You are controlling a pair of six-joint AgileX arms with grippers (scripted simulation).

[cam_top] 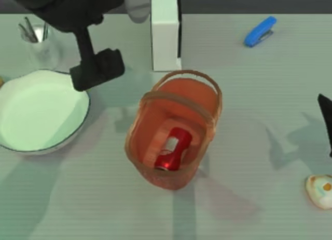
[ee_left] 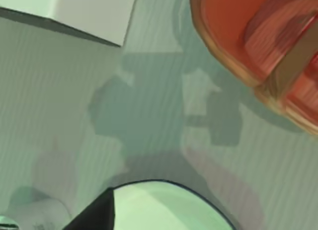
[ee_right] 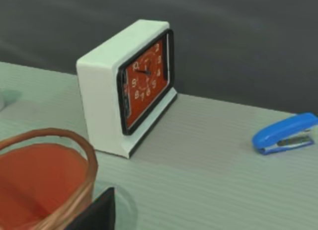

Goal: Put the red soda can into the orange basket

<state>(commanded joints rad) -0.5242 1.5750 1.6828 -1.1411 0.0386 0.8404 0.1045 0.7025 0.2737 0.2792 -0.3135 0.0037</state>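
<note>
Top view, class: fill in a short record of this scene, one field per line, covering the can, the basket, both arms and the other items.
Can: red soda can lying on its side inside the orange basket
Left end effector: raised between white bowl and basket
Right arm: at right table edge
Other items: clock, blue stapler

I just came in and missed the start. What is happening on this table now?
The red soda can lies on its side inside the orange basket, so nothing is holding it. The left end effector hangs above the table between the white bowl and the basket. The right arm sits at the table's right edge. A white clock and a blue stapler stand behind the basket.
</note>
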